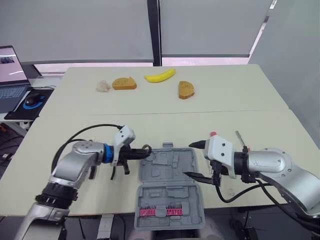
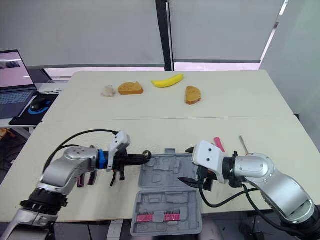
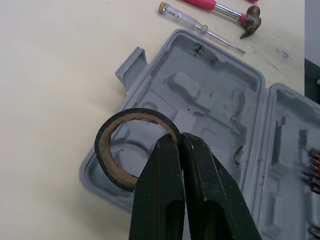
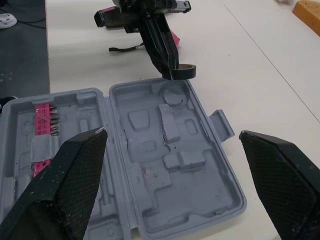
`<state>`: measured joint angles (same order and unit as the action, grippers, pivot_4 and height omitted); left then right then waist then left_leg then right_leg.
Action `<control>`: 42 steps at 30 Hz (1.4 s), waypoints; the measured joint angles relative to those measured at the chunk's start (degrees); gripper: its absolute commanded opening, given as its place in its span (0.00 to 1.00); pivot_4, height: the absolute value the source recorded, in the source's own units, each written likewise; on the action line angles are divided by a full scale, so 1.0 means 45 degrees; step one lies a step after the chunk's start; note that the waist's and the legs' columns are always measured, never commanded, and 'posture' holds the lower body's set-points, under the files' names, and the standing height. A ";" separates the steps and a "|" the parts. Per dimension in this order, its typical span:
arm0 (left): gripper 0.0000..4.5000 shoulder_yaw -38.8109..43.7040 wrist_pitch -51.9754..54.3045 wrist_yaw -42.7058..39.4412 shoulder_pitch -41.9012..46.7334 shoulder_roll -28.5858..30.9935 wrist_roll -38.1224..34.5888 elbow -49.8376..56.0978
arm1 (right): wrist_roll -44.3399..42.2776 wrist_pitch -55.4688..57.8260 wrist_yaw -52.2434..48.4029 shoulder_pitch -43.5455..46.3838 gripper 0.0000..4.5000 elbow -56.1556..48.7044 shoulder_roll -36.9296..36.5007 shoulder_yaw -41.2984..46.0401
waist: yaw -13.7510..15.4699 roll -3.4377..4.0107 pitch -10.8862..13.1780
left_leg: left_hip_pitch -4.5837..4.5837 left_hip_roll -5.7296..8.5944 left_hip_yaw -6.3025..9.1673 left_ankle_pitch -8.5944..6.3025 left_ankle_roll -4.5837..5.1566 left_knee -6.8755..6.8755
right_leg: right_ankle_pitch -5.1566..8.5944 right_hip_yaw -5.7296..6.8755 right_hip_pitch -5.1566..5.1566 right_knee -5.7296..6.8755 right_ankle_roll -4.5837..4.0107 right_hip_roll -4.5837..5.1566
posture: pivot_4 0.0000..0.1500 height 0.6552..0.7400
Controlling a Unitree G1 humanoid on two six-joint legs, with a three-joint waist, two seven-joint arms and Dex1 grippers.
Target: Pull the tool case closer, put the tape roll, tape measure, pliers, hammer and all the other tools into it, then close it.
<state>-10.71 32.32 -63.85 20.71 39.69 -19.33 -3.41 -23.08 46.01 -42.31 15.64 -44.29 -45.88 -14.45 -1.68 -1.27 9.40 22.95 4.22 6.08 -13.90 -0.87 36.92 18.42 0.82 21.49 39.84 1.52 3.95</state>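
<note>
The grey tool case [image 1: 170, 185] lies open near the table's front edge, with pink bits [image 1: 160, 212] in the half nearest me. My left gripper [image 3: 179, 142] is shut on a black tape roll [image 3: 107, 150] and holds it just above the far half's left corner. The same roll [image 1: 146, 149] sits at the left fingertips in the head view. At the case's right side my right gripper [image 1: 190, 160] is open, jaws wide apart and nothing between them. A pink-handled hammer [image 3: 235, 12] and a clear screwdriver [image 3: 200, 27] lie on the table right of the case.
Pink and black tools [image 2: 87, 179] lie on the table under my left forearm. A banana [image 1: 160, 76], two bread pieces [image 1: 124, 83] and a pale lump [image 1: 103, 86] sit at the far side. A laptop [image 1: 11, 75] and mouse stand off to the left.
</note>
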 measured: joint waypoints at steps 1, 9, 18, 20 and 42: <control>0.00 -0.0082 -0.0020 0.0025 0.0048 -0.0041 0.0129 -0.0105 | 0.0028 0.0045 0.0019 -0.0020 1.00 0.0000 -0.0002 -0.0017 | -0.0012 0.0000 0.0000 | -0.0001 -0.0002 0.0001 0.0000 0.0000 -0.0001 | 0.0000 0.0000 0.0001 0.0001 0.0000 -0.0002 | 1.00 1.00; 0.00 -0.0266 -0.0273 0.0544 0.0146 -0.0550 0.0891 -0.0866 | 0.0100 0.0218 0.0159 -0.0101 1.00 -0.0067 -0.0008 -0.0050 | 0.0022 -0.0001 0.0001 | -0.0002 0.0001 0.0010 0.0001 0.0000 0.0002 | 0.0001 0.0003 -0.0008 -0.0003 0.0002 -0.0003 | 1.00 1.00; 0.00 -0.0311 -0.0242 0.0429 0.0032 -0.0692 0.0979 -0.0874 | 0.0106 0.0233 0.0213 -0.0118 1.00 -0.0073 -0.0040 -0.0051 | 0.0034 -0.0001 0.0001 | -0.0003 0.0001 0.0011 0.0001 0.0000 0.0003 | 0.0002 0.0003 -0.0010 -0.0004 0.0003 -0.0003 | 1.00 1.00; 0.00 -0.0315 -0.0242 0.0441 0.0033 -0.0748 0.1064 -0.0895 | 0.0106 0.0242 0.0234 -0.0120 1.00 -0.0073 -0.0063 -0.0051 | 0.0035 -0.0001 0.0001 | -0.0003 0.0001 0.0011 0.0001 0.0000 0.0003 | 0.0002 0.0004 -0.0010 -0.0004 0.0003 -0.0003 | 1.00 1.00; 0.22 -0.0275 -0.0540 0.0538 0.0258 -0.1209 0.1438 -0.1750 | 0.0076 0.0464 0.0254 -0.0225 1.00 -0.0110 -0.0130 -0.0033 | 0.0044 -0.0002 0.0001 | -0.0007 0.0003 0.0016 0.0001 -0.0001 0.0005 | 0.0002 0.0007 -0.0017 -0.0003 0.0003 -0.0003 | 1.00 1.00</control>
<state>-11.95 29.89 -61.43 21.87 34.25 -12.86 -11.28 -22.73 48.09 -41.16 14.62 -44.78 -46.46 -14.60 -1.48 -1.28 9.41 22.92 4.24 6.16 -13.90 -0.88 36.94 18.43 0.85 21.41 39.82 1.54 3.94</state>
